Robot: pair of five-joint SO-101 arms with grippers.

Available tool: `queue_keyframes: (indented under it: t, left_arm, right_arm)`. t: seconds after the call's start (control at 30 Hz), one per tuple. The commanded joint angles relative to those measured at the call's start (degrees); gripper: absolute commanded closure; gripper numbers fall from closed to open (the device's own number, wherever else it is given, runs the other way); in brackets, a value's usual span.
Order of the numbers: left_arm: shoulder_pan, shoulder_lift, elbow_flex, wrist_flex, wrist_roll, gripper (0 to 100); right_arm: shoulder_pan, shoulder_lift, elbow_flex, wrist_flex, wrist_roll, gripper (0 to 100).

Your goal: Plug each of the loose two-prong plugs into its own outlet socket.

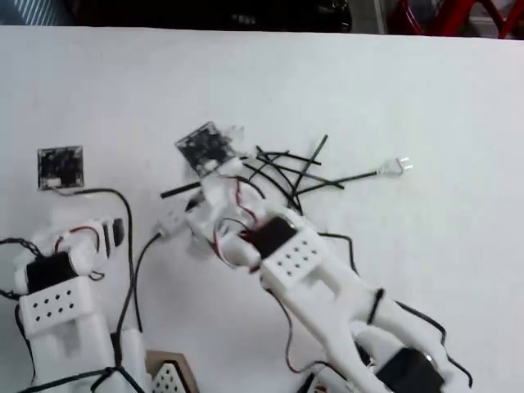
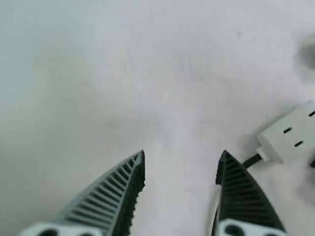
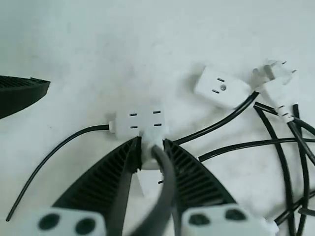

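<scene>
My right gripper [image 3: 150,142] is shut on a white two-prong plug [image 3: 148,156] whose black cable runs back between the fingers. The plug presses against a white outlet socket [image 3: 140,121] with several slots. In the high view this gripper [image 1: 195,214] sits by that socket [image 1: 169,219] at the table's middle. A second white socket [image 3: 220,88] lies beyond it, with a pale loose plug [image 3: 272,73] beside it. Another loose plug [image 1: 399,166] lies far right on its black cable. My left gripper [image 2: 182,157] stands open over bare table, the slotted socket [image 2: 289,135] just off one fingertip.
A tangle of black cables [image 1: 286,172] spreads between the sockets and the far plug. Two black-and-white camera boards sit on my wrists above the white table [image 1: 393,90]. A dark finger of the left gripper [image 3: 19,91] shows near the socket.
</scene>
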Motion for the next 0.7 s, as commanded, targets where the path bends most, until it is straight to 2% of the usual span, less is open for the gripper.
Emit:
queue_keyframes:
  t: [0.0, 0.17, 0.37, 0.67]
  left_arm:
    - [-3.56, -1.63, 5.19, -8.09, 3.78, 76]
    - [-6.55, -1.63, 8.97, -12.92, 3.87, 76]
    - [-6.37, -1.71, 9.23, -13.19, 3.96, 76]
    - [-6.29, -1.54, 9.41, -14.51, 3.96, 76]
  right_arm:
    - [-0.48, 6.29, -6.95, -0.31, 3.25, 98.1]
    - [-0.57, 14.11, -12.31, -0.31, 5.36, 98.1]
    - [-1.27, 19.74, -15.82, -0.66, 5.36, 98.1]
    - [-1.19, 25.80, -16.18, -7.60, 5.45, 98.1]
